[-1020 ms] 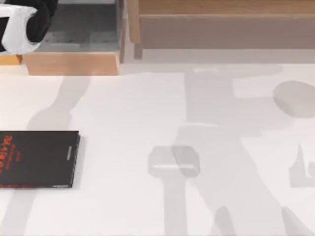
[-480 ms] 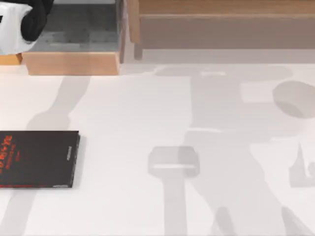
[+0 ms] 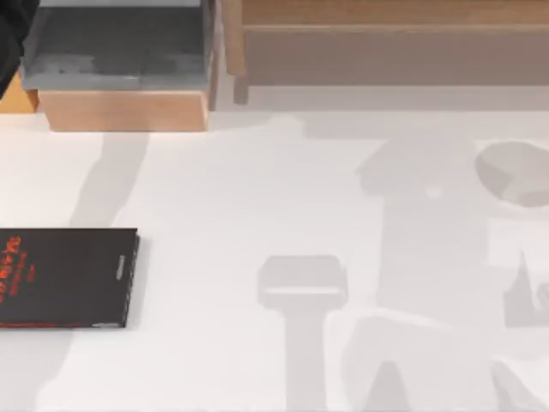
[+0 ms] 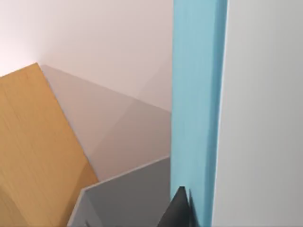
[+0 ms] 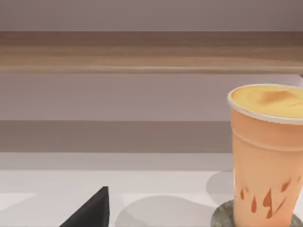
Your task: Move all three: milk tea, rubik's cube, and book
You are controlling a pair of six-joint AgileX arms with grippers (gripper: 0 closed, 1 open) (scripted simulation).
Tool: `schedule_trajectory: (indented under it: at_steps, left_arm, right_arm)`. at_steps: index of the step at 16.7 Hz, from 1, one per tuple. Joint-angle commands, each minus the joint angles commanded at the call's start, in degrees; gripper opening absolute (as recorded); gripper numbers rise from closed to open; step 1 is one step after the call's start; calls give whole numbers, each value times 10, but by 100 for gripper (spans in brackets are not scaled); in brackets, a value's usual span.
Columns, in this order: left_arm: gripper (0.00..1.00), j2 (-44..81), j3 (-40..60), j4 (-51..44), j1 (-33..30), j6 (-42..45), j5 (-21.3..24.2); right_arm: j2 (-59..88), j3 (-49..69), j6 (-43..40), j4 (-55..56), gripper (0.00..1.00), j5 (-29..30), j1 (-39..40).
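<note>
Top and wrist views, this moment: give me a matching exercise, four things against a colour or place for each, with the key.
Things:
1. thin book
2. milk tea
3. thick book
4. open box

Descriptions:
A. teal-blue cover, close to the left wrist camera
B. grey inside with wooden walls, at the far left of the table
C. black cover with red lettering, flat at the table's left edge
D. orange cup standing upright on a round grey coaster

Pairs: 1-C, 2-D, 3-A, 4-B
</note>
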Motion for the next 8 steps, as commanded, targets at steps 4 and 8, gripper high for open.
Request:
schedule_trajectory:
  at_steps: [4,8]
  left_arm:
    - [0,-118,-165,12,13,206,19]
    - [0,-203,-352,22,28,412,31]
  right_arm:
    - [0,0,0,0,100,0,0]
    - [0,0,0,0,100,0,0]
